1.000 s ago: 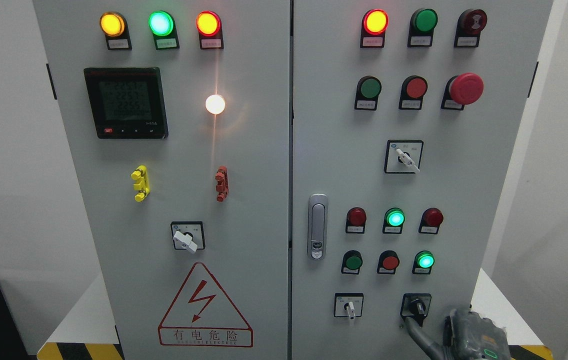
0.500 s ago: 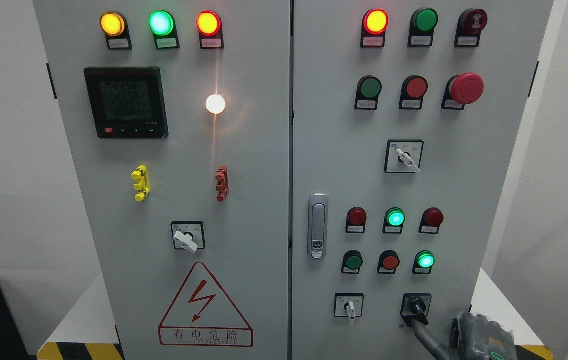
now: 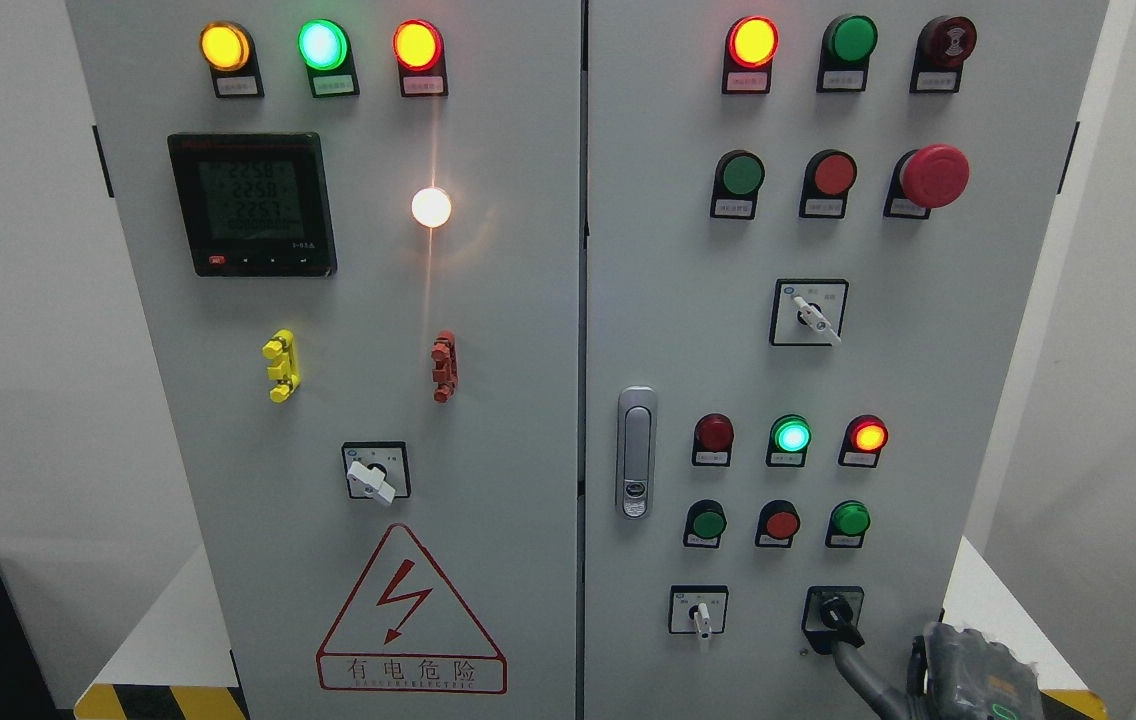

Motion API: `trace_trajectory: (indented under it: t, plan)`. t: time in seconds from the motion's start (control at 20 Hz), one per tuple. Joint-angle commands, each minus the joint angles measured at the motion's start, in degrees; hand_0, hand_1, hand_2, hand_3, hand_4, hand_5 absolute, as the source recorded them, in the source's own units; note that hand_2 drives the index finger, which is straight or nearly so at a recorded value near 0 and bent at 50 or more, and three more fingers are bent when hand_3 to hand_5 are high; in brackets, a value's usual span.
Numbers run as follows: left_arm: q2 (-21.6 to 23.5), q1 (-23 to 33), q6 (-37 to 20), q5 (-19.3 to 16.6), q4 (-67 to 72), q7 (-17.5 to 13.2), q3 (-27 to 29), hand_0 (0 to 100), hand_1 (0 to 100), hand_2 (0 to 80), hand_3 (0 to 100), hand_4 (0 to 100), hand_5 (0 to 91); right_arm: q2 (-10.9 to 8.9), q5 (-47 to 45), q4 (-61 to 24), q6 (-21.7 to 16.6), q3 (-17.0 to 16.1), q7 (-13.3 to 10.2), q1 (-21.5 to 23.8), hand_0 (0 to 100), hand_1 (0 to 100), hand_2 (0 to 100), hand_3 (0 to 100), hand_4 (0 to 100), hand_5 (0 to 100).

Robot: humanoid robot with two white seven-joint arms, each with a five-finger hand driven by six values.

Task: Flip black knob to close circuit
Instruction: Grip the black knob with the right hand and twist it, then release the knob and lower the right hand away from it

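Right hand (image 3: 968, 675) mostly cropped; one finger touches black knob (image 3: 836, 612); grip unclear

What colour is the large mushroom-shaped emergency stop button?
Red; the emergency stop button shows in the head view.

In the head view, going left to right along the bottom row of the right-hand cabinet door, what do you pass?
White-handled selector switch → black knob, with a finger of the right robot hand reaching up to it → the body of the right robot hand at the lower right corner.

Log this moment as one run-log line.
right hand: finger on black knob | red lamp: lit | green lamp: unlit | left hand: unseen
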Motion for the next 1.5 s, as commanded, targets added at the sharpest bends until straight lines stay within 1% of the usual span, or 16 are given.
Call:
trace_trajectory:
  t: [0.0, 0.4, 0.7, 1.1, 1.45]
  plan:
    - [0.00, 0.00, 0.00, 0.00, 0.00, 0.04, 0.00, 12, 56, 0.0, 0, 0, 0.0, 0.02, -0.18, -1.26, -0.04, -0.81, -0.24, -0.09, 0, 1, 88, 100, 90, 81]
    - [0.00, 0.00, 0.00, 0.00, 0.00, 0.04, 0.00, 12, 56, 0.0, 0, 0, 0.0, 0.10, -1.68, -1.79, 0.05, -0.73, -0.32, 0.00, 0, 1, 88, 100, 90, 82]
    - [0.00, 0.00, 0.00, 0.00, 0.00, 0.04, 0.00, 12, 56, 0.0, 0, 0, 0.0, 0.54, -1.68, -1.44, -0.21, 0.33, -0.32, 0.00, 0, 2, 88, 100, 90, 82]
    - [0.00, 0.00, 0.00, 0.00, 0.00, 0.04, 0.00, 12, 56, 0.0, 0, 0, 0.0, 0.63, -1.68, 0.06, -0.48, 3.75, -0.32, 0.79, 0, 2, 88, 100, 90, 81]
    - [0.00, 0.00, 0.00, 0.00, 0.00, 0.04, 0.00, 12, 56, 0.0, 0, 0, 0.0, 0.63, -2.46, -2.40, -0.57, 7.62, -0.41, 3.42, 0, 2, 88, 100, 90, 81]
